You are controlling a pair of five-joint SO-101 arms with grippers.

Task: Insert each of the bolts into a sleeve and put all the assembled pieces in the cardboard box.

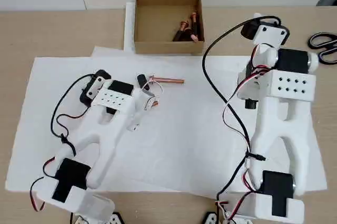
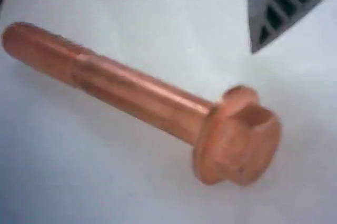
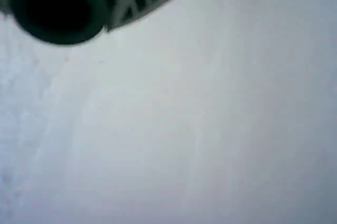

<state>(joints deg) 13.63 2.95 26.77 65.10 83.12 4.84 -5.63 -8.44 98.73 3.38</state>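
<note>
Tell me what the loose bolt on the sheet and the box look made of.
The bolt looks like copper-coloured metal, possibly plated: smooth, with a soft satin sheen along the shank. The box is brown cardboard: matte, with thin folded walls.

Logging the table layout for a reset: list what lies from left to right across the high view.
left arm → copper bolt → right arm → scissors
</note>
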